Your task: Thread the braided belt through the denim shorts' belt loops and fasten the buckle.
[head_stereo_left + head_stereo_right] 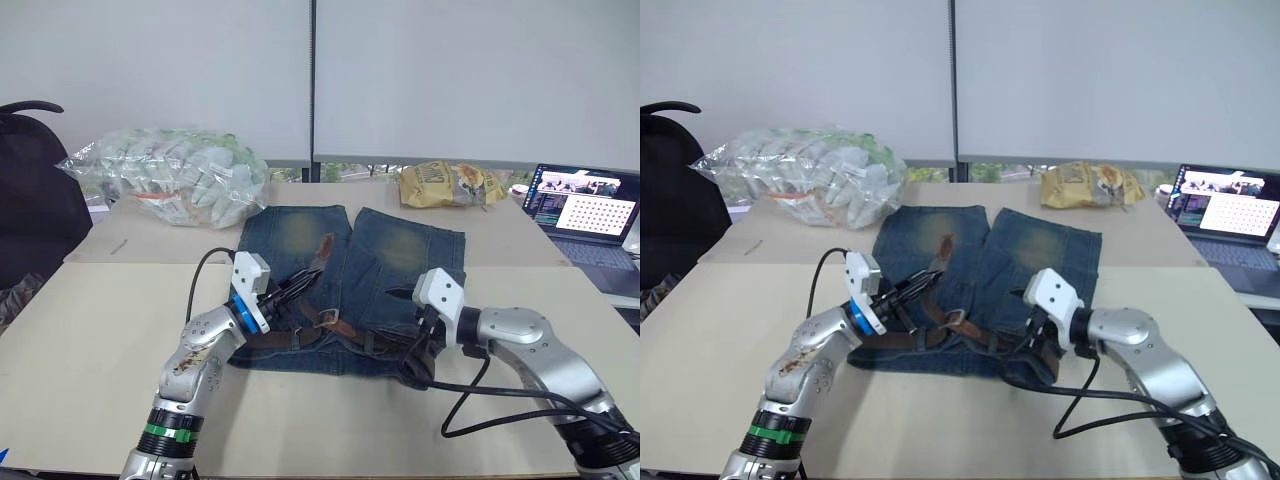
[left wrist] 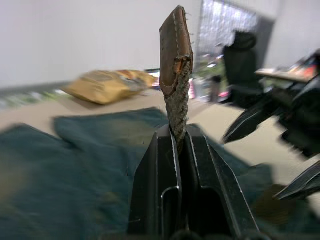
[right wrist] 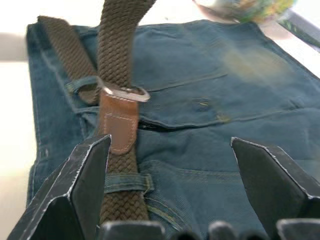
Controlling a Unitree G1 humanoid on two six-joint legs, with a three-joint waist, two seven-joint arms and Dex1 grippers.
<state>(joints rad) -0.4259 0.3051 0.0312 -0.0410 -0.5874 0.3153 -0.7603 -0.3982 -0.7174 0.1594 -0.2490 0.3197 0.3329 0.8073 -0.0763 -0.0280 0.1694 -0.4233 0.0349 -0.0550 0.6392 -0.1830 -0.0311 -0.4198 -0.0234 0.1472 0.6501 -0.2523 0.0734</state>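
The braided belt (image 3: 117,60) lies along the waistband of the denim shorts (image 1: 390,265), which are spread flat on the pale table (image 1: 90,340) with the legs pointing away from the robot; in the right wrist view the strap passes under a belt loop (image 3: 125,181) and the silver buckle (image 3: 125,93) sits just above a tan leather patch, with the rest of the belt crossing through it; the left gripper (image 2: 181,150) is clamped tight on the belt's leather-tipped free end, which stands up from between its black fingers (image 2: 157,170); the right gripper (image 3: 170,165) hangs over the waistband with its fingers spread wide, holding nothing, one tip just beside the strap; behind the shorts sit a clear plastic bag of packets (image 1: 175,175), a yellow snack bag (image 1: 445,185) and an open laptop (image 1: 585,210).
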